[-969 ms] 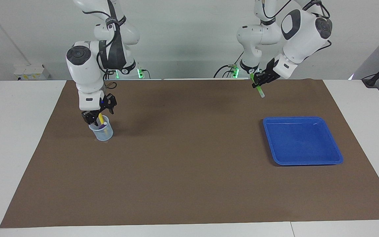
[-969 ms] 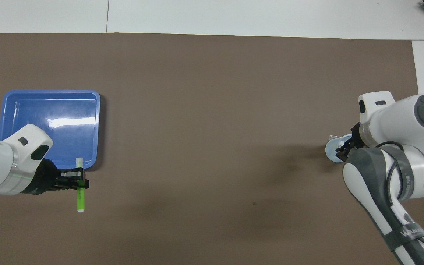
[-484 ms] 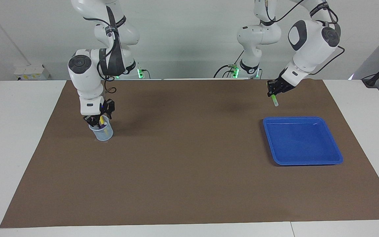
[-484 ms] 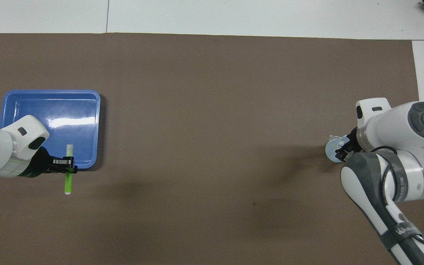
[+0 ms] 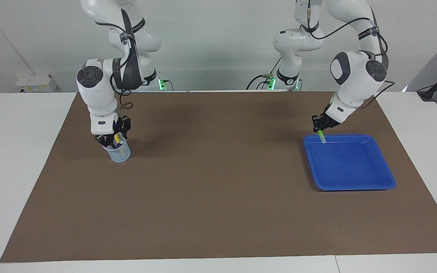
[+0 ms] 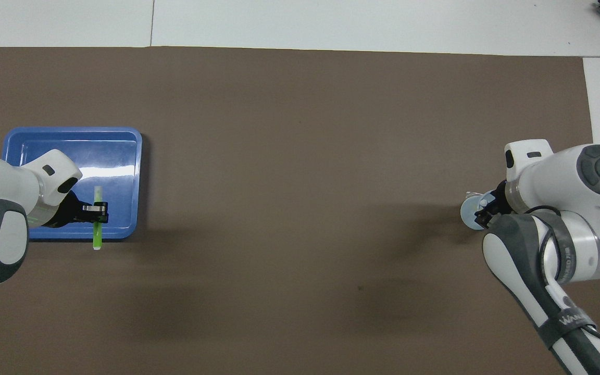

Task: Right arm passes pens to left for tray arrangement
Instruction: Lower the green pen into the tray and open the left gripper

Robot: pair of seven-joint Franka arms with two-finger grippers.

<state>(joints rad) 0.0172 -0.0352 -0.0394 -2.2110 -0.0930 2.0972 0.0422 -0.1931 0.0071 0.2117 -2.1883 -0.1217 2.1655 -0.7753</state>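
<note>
Holding the green pen [image 5: 321,136] in my left gripper [image 5: 320,127], I am hanging it over the edge of the blue tray [image 5: 378,185] that lies nearest to us robots, at my left arm's end of the table. My fingers are clamped near the middle of the barrel, and the pale tip is pointing out about level over the tray floor; the tip is not touching the plastic.

I am judging this pen to be light, stiff and smooth-sided. A thin round barrel like this can swivel or slip in a two-finger pinch, so I am taking it across the barrel near the middle, never at the pale tip. Because it is round, it may roll once laid flat, though the tray's raised rim should be keeping it in.

My right gripper [image 5: 111,139] is sitting at the mouth of the small pale cup [image 5: 118,152], at the right arm's end of the table, around the pens standing there. Whether those fingers are pinching one already I cannot tell.

Counting now: I am seeing one green pen in my left gripper, one yellow pen [image 5: 116,138] and one purple pen [image 5: 119,144] standing in the cup, which makes three pens. One tray, with nothing lying in it yet; one cup; one brown mat [image 5: 218,197] covering the table.
</note>
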